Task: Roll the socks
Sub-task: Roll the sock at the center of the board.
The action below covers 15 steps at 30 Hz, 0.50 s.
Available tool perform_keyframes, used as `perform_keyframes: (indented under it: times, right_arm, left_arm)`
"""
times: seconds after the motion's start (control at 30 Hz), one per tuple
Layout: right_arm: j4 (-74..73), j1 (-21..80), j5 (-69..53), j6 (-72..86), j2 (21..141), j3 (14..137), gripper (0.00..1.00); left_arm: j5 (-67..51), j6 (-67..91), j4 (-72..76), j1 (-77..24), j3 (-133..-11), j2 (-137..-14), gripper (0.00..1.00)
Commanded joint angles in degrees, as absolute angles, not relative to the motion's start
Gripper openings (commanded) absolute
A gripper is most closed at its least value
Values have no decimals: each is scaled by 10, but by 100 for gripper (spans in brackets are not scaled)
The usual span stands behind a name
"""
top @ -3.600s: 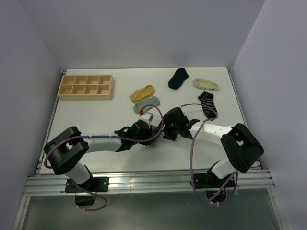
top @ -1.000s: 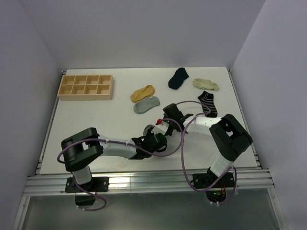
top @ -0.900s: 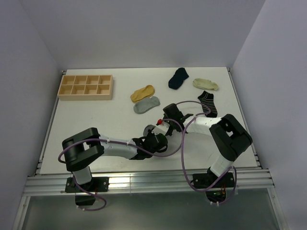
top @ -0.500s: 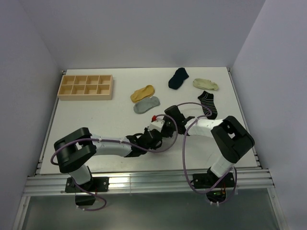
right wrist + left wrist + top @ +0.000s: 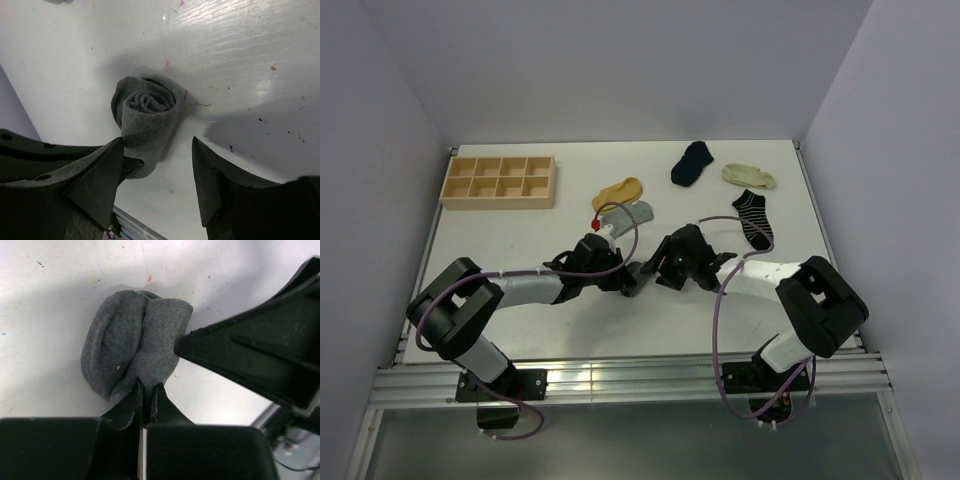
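A dark grey sock (image 5: pixel 135 350), rolled into a tight bundle, lies on the white table between my two grippers. My left gripper (image 5: pixel 146 389) is shut on the roll's loose outer edge, pinching a fold of fabric. In the right wrist view the roll (image 5: pixel 146 117) shows its spiral end. My right gripper (image 5: pixel 157 146) stands open around that roll, its left finger close beside it and the right finger well apart. From above the roll shows between both grippers. Mustard-yellow (image 5: pixel 618 190), light grey (image 5: pixel 630 212), navy (image 5: pixel 692 162), cream (image 5: pixel 748 176) and striped (image 5: pixel 754 218) socks lie flat farther back.
A wooden tray (image 5: pixel 498 180) with several compartments sits at the back left. The two wrists meet at the table's middle, cables looping over them. Grey walls close in the table on three sides.
My right gripper has opened and let go of the dark grey roll. The left gripper has closed on the roll's edge, and its wrist has shifted left and slightly back.
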<state>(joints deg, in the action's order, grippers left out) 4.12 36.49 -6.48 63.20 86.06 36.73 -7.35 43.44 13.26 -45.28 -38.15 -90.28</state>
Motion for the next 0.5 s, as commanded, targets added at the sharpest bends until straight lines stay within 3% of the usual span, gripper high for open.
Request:
perform_keyframes:
  times: [0.0,0.47]
  right_arm:
    - [74,368,-49,639,852,359,64]
    - [98,368,-47,653,908,373,61]
  left_arm:
    - [-175,481,162,-417,-378,-927,0]
    - [-239,510,161,-381,-387,-992,0]
